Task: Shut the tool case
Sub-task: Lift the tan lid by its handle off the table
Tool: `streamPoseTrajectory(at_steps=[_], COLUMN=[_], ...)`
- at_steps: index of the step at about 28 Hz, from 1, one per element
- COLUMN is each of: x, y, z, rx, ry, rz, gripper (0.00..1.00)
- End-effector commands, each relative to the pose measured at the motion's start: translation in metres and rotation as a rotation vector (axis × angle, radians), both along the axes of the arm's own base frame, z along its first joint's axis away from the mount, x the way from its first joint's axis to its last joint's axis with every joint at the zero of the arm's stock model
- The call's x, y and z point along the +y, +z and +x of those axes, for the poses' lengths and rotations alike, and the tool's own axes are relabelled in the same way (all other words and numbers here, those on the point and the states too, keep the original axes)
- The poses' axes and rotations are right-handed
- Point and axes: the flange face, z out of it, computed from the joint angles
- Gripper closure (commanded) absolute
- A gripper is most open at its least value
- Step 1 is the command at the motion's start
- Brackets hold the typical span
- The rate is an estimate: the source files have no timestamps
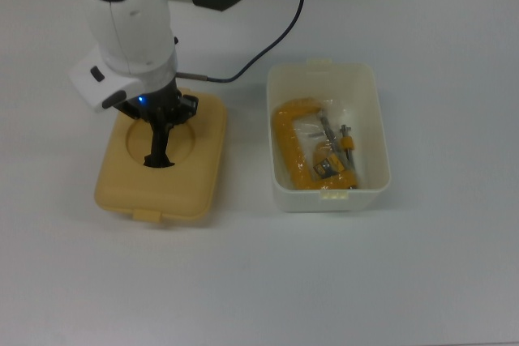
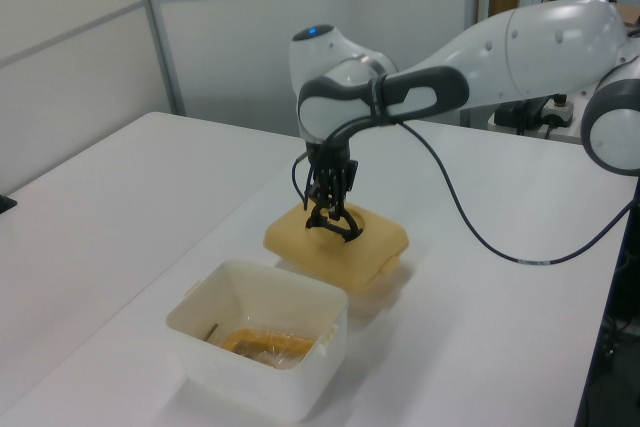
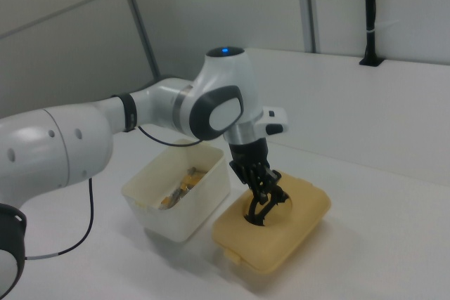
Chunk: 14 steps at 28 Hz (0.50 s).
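Observation:
The tool case's white tub (image 1: 328,201) stands open at the top view's right, with a yellow clamp (image 1: 292,151) and small parts inside. The case's tan lid (image 1: 190,180) hangs level a little above the table at the top view's left, beside the tub and apart from it. My gripper (image 1: 159,148) points straight down into the lid's round recess and is shut on the black handle (image 1: 155,160). The left view shows the lid (image 2: 345,255) casting a shadow on the table, held by the gripper (image 2: 331,217) behind the tub (image 2: 250,352). From the right view, the lid (image 3: 292,233) sits right of the tub (image 3: 179,209).
A black cable (image 1: 280,42) runs from the arm across the white table (image 1: 438,265), passing just behind the tub's far rim. The arm's white body (image 1: 130,22) looms over the lid's far side.

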Motion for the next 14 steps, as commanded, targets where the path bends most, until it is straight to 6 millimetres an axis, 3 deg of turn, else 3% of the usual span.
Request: streamPoseTrajectory(at_steps=[1, 3, 7, 14], x=[0.005, 0.007, 0.016, 0.053], y=[0.046, 0.066, 0.084, 0.111], z=[-0.015, -0.022, -0.029, -0.041], rx=[0.000, -0.017, -0.025, -0.029], ry=[-0.002, -0.004, 0.004, 0.026], rz=[0.040, 0.050, 0.052, 0.064], gripper=[1.00, 1.00, 1.00, 1.00])
